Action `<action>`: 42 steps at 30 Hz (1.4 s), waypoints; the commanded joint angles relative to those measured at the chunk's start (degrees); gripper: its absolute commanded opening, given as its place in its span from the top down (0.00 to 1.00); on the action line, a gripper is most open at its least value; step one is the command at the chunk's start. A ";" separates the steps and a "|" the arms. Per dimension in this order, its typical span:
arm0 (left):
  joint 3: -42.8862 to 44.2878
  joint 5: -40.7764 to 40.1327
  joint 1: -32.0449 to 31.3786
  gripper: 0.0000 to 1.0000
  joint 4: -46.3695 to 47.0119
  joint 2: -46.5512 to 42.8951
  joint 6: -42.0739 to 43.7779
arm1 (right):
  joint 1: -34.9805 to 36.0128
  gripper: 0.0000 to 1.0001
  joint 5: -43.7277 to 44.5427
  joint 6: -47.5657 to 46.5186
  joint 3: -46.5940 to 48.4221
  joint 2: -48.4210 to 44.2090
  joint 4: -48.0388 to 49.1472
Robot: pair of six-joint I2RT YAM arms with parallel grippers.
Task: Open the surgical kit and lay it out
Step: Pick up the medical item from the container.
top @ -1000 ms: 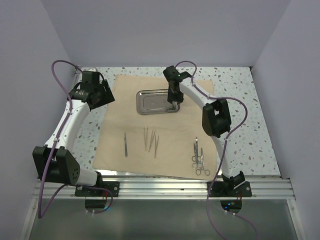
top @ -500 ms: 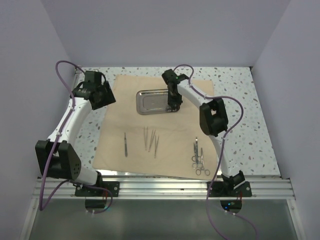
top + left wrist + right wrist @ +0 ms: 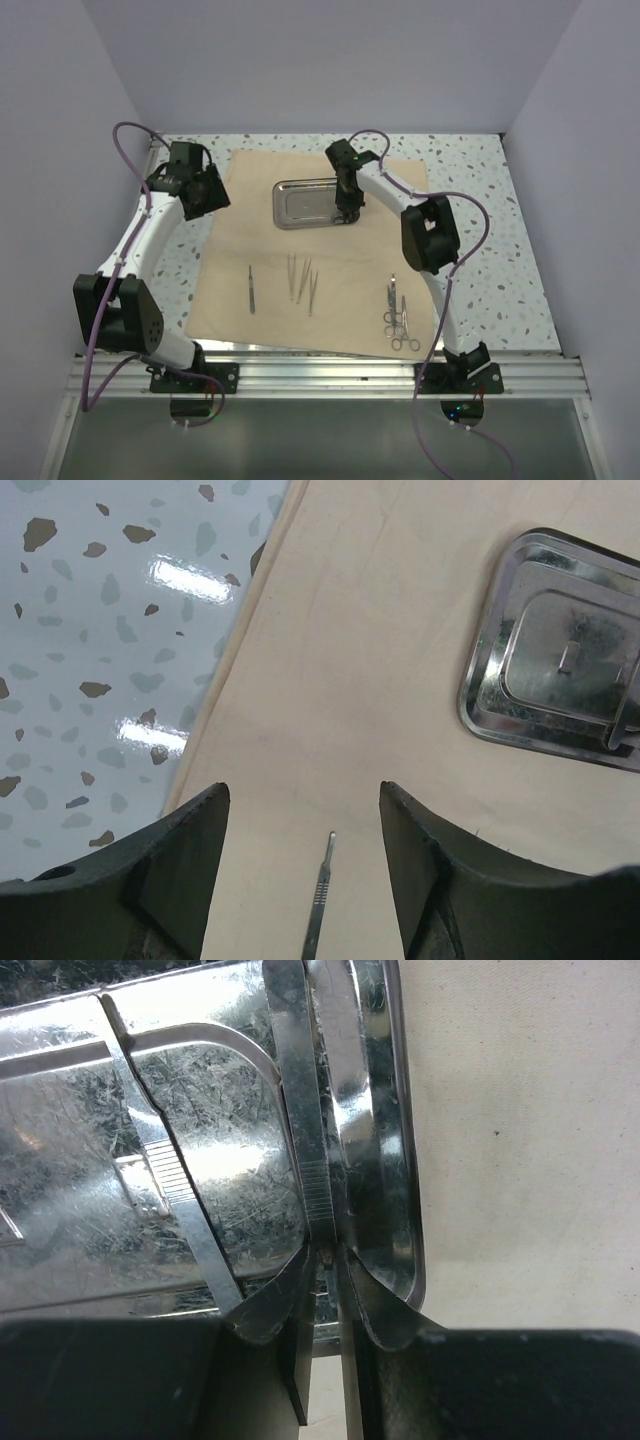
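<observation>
Nearest my side of the desk [image 3: 480,220], the tan cloth [image 3: 340,250] lies spread flat, its near edge close to the arm bases. On its near right part I see 3 ring-handled instruments [image 3: 398,318] side by side, rings toward me. Left of them, about mid-cloth, a few slim tweezers [image 3: 300,278] lie close together, pointing away from me. Left again, well apart from the tweezers, 1 scalpel [image 3: 251,288] lies alone, also lengthwise.

Farther back, the left gripper [image 3: 303,792] hangs over the cloth's left edge. Its jaws stand wide apart with nothing between them. Through the wrist camera I see the scalpel's tip below the gap and the speckled desk off to the left.

At the far end of the cloth sits the steel tray [image 3: 300,203], flat and right way up. The right gripper [image 3: 325,1260] is down at the tray's right end. Its jaws are pinched on a slim ribbed steel handle [image 3: 318,1185] that lies along the inside of the tray's right rim, both tips touching it. A 2nd ribbed strip shows to its left in the tray floor; I cannot tell whether that is another instrument or a reflection.
</observation>
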 commanded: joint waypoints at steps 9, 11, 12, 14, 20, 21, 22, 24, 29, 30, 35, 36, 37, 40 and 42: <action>0.43 0.09 1.28 0.34 0.34 -0.20 0.19 | 4.14 0.83 -5.42 1.97 -6.95 2.64 -1.14; 0.51 0.26 1.28 0.35 0.43 -0.19 0.19 | 4.58 0.83 -5.33 2.06 -7.04 2.72 -1.49; 0.51 0.26 1.28 0.34 0.43 -0.20 0.19 | 4.76 0.83 -5.24 2.14 -7.21 2.81 -1.58; 0.43 0.26 1.37 0.35 0.34 -0.28 0.28 | 4.85 0.84 -4.89 2.32 -7.56 2.90 -1.75; -0.19 0.18 1.55 0.35 0.07 -0.90 0.81 | 5.29 0.98 -4.19 2.93 -8.09 4.57 -1.84; -0.36 0.35 1.55 0.35 0.16 -1.07 0.81 | 5.20 1.00 -4.10 2.85 -7.75 4.83 -2.19; -0.45 0.35 1.63 0.35 0.07 -1.16 0.89 | 5.37 1.00 -4.01 3.02 -7.48 5.18 -2.37; -0.63 0.70 1.64 0.35 0.16 -1.25 0.89 | 5.37 1.00 -3.92 2.93 -6.87 5.54 -2.37; -0.10 1.84 1.64 0.35 0.60 -1.16 0.98 | 5.37 1.00 -4.01 2.85 -4.84 2.22 -3.42; 0.25 2.02 1.64 0.35 0.60 -1.08 0.98 | 5.37 1.00 -4.01 2.93 -4.32 1.24 -3.34; 1.39 2.72 1.64 0.35 1.22 -0.99 0.98 | 5.37 1.00 -4.54 3.55 -0.81 -3.95 -4.55; 1.57 2.81 1.64 0.35 1.30 -0.99 1.07 | 5.46 1.00 -4.45 3.55 0.85 -5.26 -5.00; 1.66 2.90 1.64 0.35 1.30 -0.99 1.16 | 5.64 1.00 -4.28 3.81 1.39 -6.06 -5.18; 2.18 3.07 1.64 0.35 1.39 -1.16 1.24 | 5.73 1.00 -4.19 4.34 2.19 -8.69 -5.88; 2.36 3.25 1.64 0.35 1.48 -1.51 1.25 | 5.90 1.00 -4.01 4.43 1.84 -10.01 -6.24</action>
